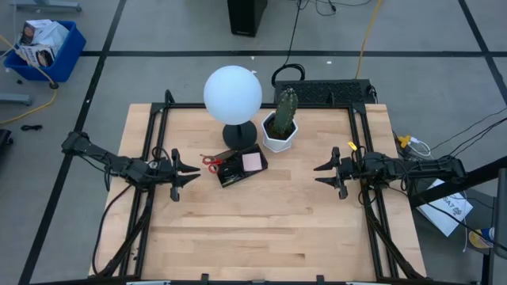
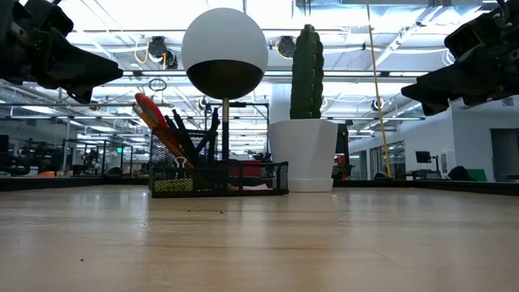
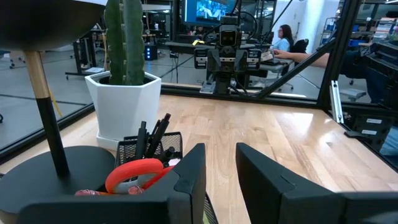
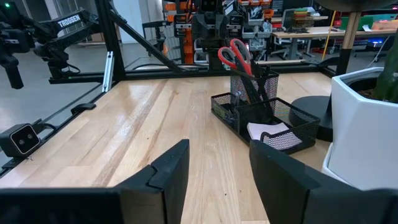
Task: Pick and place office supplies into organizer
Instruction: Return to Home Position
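Observation:
The organizer is a black mesh tray standing on the table in front of the lamp base. The red-handled scissors stand in its left cup, handles up, beside black pens. The pink sticky-note pad lies in its right compartment. My left gripper hovers mostly shut just left of the organizer, above the table. My right gripper hovers open well to the organizer's right. Neither touches anything.
A lamp with a white globe on a black round base stands behind the organizer. A cactus in a white hexagonal pot stands to its right. The near half of the wooden table is bare wood. Black rails run along both sides.

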Robot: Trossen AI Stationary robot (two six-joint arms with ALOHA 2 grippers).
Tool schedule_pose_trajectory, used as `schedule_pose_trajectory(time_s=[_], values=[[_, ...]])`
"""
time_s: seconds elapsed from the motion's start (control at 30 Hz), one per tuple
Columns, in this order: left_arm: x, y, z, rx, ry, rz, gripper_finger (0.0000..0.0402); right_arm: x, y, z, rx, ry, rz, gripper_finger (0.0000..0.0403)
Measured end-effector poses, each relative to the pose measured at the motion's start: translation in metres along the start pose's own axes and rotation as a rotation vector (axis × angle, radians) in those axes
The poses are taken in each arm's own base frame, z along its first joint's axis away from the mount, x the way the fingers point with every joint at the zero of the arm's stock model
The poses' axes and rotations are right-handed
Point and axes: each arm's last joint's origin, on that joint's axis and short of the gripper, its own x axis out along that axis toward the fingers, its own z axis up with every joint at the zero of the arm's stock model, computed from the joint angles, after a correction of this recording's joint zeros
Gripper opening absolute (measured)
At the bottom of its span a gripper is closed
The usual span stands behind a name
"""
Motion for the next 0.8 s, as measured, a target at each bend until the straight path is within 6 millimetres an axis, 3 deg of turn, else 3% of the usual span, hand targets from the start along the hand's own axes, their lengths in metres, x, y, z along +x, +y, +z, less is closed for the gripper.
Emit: schedule_pose_trajectory(time_s=[0.8], values=[[0.0, 0.0, 0.0, 0.0, 0.0, -0.001, 0.0093, 0.0, 0.0, 0.0, 0.0, 0.0, 0.0, 0.0161]])
